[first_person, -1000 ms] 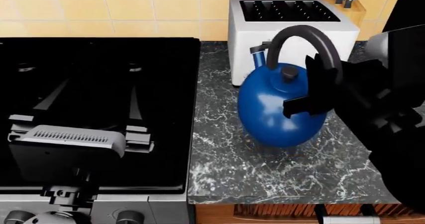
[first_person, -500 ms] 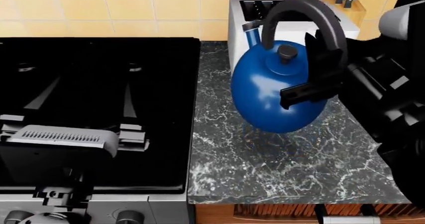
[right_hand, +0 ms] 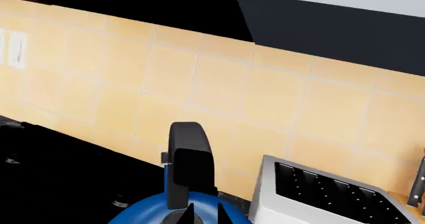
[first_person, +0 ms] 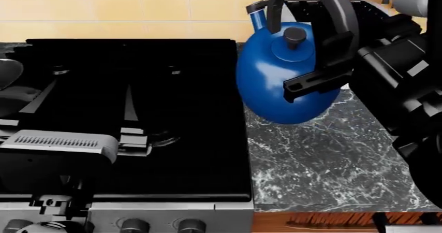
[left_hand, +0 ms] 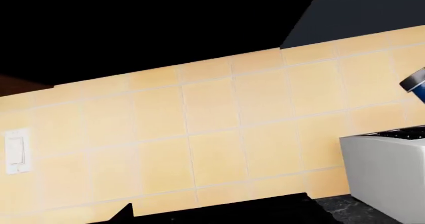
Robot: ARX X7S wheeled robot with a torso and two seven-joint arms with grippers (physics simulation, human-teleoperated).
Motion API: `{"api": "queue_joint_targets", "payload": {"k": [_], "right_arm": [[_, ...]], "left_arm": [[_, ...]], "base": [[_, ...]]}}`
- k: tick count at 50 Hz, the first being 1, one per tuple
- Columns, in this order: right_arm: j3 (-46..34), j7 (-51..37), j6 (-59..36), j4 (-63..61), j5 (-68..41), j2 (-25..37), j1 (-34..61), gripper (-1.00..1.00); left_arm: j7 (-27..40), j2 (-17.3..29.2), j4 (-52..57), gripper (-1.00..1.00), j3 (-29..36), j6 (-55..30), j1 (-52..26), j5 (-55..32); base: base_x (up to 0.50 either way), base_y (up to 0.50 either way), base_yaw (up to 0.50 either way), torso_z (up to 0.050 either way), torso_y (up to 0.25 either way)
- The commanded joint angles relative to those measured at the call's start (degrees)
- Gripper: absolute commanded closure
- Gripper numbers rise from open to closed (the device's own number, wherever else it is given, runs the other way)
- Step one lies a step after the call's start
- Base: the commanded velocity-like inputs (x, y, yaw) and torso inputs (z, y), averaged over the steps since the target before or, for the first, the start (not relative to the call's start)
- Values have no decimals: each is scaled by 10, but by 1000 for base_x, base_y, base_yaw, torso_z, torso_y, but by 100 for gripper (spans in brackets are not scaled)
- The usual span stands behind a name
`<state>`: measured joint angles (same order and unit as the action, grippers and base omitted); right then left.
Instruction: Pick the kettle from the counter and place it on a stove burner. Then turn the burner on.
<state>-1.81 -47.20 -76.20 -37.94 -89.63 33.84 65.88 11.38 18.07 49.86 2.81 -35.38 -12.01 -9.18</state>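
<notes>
Right claw (first_person: pixel 330 62) closed on the black arched handle of the kettle (first_person: pixel 280 80), gripping it on the side away from the spout. Kettle hanging below and at about 9 o'clock of this claw, lifted clear of the bench (first_person: pixel 324 160), above the border between the bench and the black stove top (first_person: pixel 138 114). Left claw (first_person: pixel 59 155) low over the stove front; cannot tell if open or closed. White toaster (right_hand: pixel 319 199) behind the kettle.
</notes>
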Motion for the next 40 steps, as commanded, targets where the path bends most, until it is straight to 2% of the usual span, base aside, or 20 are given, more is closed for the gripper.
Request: {"api": "queue_joint_targets", "payload": {"k": [1, 17, 31, 40], "right_arm": [[-4, 2, 2, -3, 13, -1, 16, 100], [-19, 12, 6, -9, 24, 2, 16, 100], [-25, 33, 19, -19, 47, 5, 6, 100], [-26, 30, 24, -14, 37, 6, 4, 100]], "left_arm": [[3, 2, 2, -100, -3, -2, -1, -4], [6, 5, 2, -100, -4, -2, -1, -8], [9, 8, 2, -100, -1, -1, -1, -10], [11, 9, 0, -100, 1, 3, 0, -11]], "base": [[16, 500, 0, 0, 0], [45, 500, 0, 0, 1], [304, 455, 0, 0, 1], [35, 18, 0, 1, 1]]}}
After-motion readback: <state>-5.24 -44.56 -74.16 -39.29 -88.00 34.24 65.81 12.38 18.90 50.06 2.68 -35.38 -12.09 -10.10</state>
